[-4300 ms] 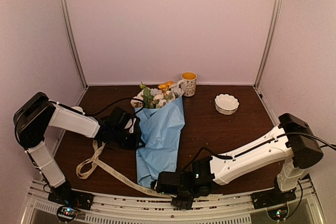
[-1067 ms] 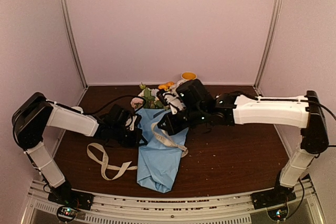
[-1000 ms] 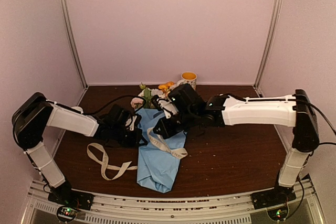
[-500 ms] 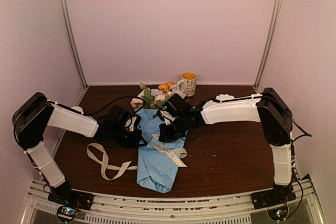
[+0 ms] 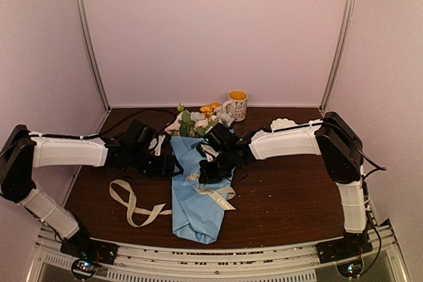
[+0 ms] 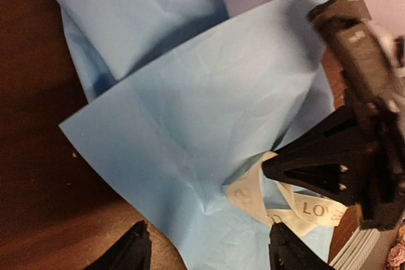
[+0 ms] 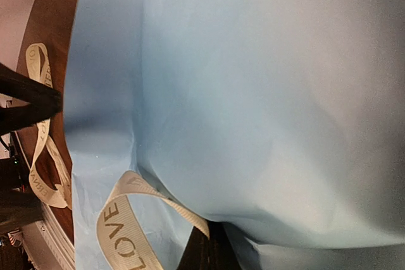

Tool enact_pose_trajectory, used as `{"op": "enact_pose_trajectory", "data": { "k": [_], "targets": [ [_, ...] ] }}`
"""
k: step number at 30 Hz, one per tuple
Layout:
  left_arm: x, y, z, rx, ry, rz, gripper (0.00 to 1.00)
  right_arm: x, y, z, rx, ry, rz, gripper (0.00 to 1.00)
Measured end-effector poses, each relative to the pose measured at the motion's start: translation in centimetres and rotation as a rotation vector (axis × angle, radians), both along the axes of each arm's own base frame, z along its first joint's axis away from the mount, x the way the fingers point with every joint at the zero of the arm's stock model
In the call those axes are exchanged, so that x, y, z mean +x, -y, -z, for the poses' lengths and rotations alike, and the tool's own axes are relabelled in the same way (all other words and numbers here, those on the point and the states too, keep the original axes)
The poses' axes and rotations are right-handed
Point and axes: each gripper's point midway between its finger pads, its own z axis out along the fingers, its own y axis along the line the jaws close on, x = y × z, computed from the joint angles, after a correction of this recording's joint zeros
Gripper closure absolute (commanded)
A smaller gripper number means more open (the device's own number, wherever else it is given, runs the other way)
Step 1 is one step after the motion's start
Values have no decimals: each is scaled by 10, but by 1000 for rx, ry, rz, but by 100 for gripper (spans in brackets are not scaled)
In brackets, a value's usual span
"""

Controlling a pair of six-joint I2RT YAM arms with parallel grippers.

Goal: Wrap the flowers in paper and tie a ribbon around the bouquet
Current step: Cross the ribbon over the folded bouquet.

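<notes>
Nearest the arm bases, the bouquet lies flat on the brown table, its long axis running from near to far with a slight lean. The narrow folded tip of the light blue paper points toward the near edge, and the open mouth faces the back wall. The cream ribbon loops loosely on the wood left of the cone, then passes under the paper and comes back over it from the right about halfway up, its dark lettering showing.

The right gripper sits on top of the paper at that crossing, fingers pinched together on the ribbon – the wrist view shows the strip ending in its closed tips. The left gripper is at the paper's left edge, just beside the right one, its fingers spread apart and holding nothing.

Farther back, the flowers spill out of the wide end – white, pink and orange heads with green leaves. A mug with an orange inside stands just beyond them near the back wall.
</notes>
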Motion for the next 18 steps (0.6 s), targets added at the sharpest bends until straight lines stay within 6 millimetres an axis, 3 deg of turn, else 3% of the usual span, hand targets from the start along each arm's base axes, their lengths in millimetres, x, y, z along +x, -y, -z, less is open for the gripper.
{"op": "enact_pose_trajectory", "data": {
  "k": [4,6,8,13,18],
  "targets": [
    [-5,-17,-43,3,99,-23,41,0,-1,-1,5,-3,1,100],
    [-12,-28,-47,17,110,-35,47,0,-1,-1,6,-3,1,100],
    [-25,-39,-36,47,82,-35,48,0,-1,-1,6,-3,2,100],
    [-70,-72,22,172,-84,-14,40,0,-1,-1,6,-3,1,100],
    [-88,-72,41,178,-163,33,41,0,-1,-1,5,-3,0,100]
  ]
}}
